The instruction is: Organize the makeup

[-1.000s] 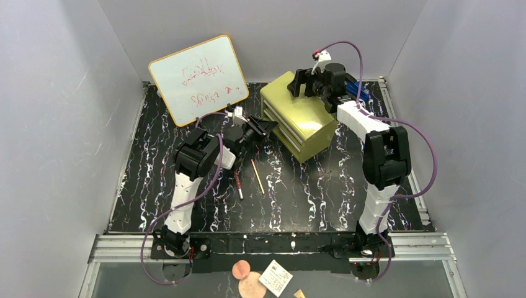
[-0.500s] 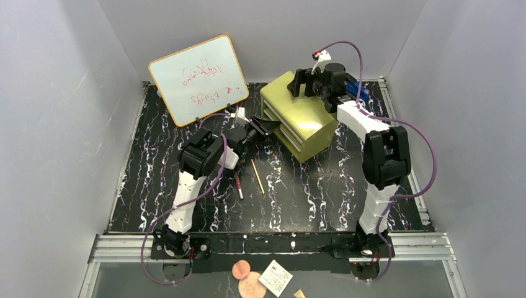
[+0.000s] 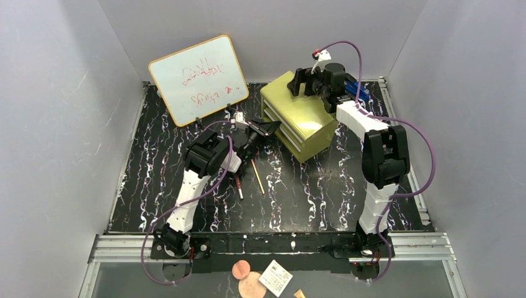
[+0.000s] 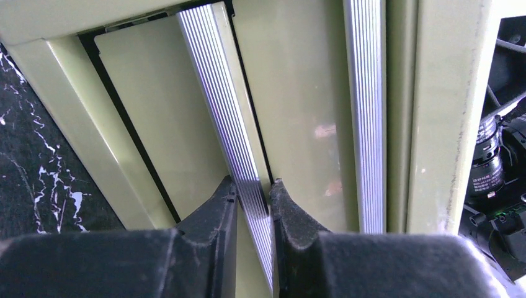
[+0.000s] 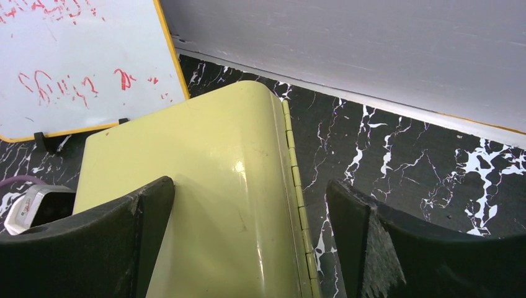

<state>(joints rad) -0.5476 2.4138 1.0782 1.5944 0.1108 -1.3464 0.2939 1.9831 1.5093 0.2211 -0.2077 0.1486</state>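
Evidently to pull a drawer, the left pincer [image 4: 253, 189] pinches the ribbed silver handle [image 4: 214, 93] of the olive-yellow drawer chest [image 4: 155, 112]; the right pincer [image 5: 248, 192], spread wide over the lid, likely steadies it.

We see plain grey walls [image 3: 310, 31] on 3 sides, black marble-look desk [image 3: 322, 192] w/ white veins, metal rail [image 3: 428, 245] at front.

Whiteboard [image 3: 198, 77] scrawl illegible; drawer chest [image 3: 298, 115] contents out of sight; pencils [image 3: 257, 177] too small for detail.
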